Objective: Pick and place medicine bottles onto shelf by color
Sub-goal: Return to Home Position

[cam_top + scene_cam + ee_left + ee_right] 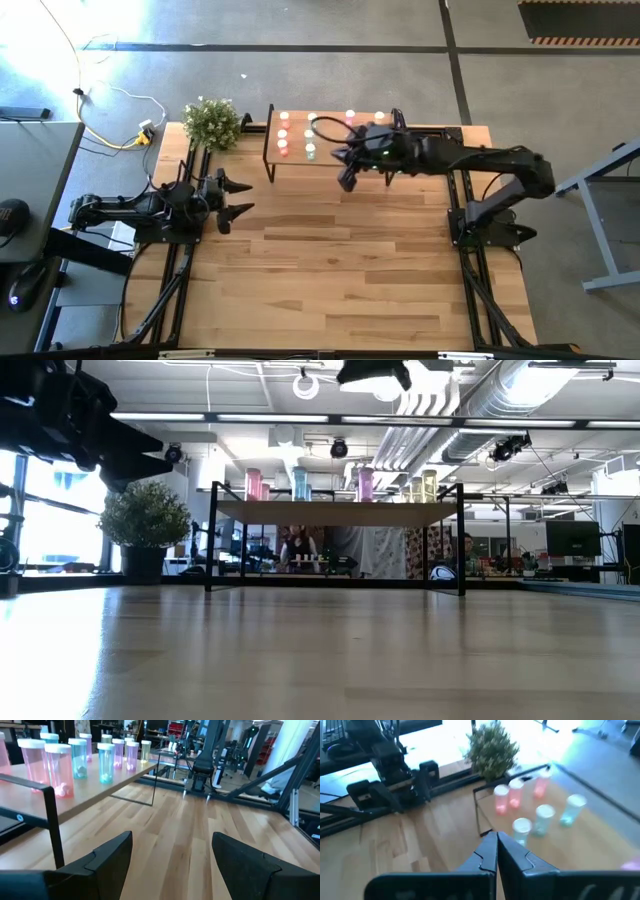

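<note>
Sorting all but done: the right gripper [347, 179] hangs just off the front edge of the shelf [297, 130], its fingers [485, 857] pressed together on nothing, while the medicine bottles [283, 134] stand upright on the shelf top in rows by colour, salmon nearest the potted plant [212, 123], then mint, bright pink and yellow. The rows lie just beyond the fingertips, toward the far edge of the table [340, 270], each bottle's long axis vertical. The way home for this nearer arm therefore looks to run up and back toward its base on the right, away from the rows; a sideways sweep could topple the nearest mint bottles [522, 828]. The left gripper [236, 198], spread wide and empty, waits well apart from the shelf at the table's left side
</note>
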Robot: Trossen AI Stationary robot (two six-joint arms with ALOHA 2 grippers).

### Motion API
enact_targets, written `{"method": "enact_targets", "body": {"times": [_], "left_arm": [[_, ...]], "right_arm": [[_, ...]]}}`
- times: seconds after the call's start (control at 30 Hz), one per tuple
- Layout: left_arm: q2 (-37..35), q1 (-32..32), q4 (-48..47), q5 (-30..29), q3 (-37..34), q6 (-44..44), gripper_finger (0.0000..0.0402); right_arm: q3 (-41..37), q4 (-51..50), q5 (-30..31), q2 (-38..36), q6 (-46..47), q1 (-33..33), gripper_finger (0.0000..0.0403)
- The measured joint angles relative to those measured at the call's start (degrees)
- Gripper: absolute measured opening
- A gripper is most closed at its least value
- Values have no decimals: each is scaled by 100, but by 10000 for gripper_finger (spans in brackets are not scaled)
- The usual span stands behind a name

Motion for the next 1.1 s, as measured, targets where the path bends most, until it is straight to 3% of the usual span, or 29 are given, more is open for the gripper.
{"method": "enact_targets", "body": {"times": [0.37, 0.73, 1.1], "left_arm": [[35, 0, -110, 42, 1, -133, 266], [43, 0, -104, 38, 1, -133, 266], [43, 0, -104, 36, 1, -133, 266]], "right_arm": [[-445, -557, 617, -1801, -725, 2, 0], [-3279, 115, 718, -4431, -137, 518, 0], [-5090, 774, 607, -5858, -411, 948, 0]]}}
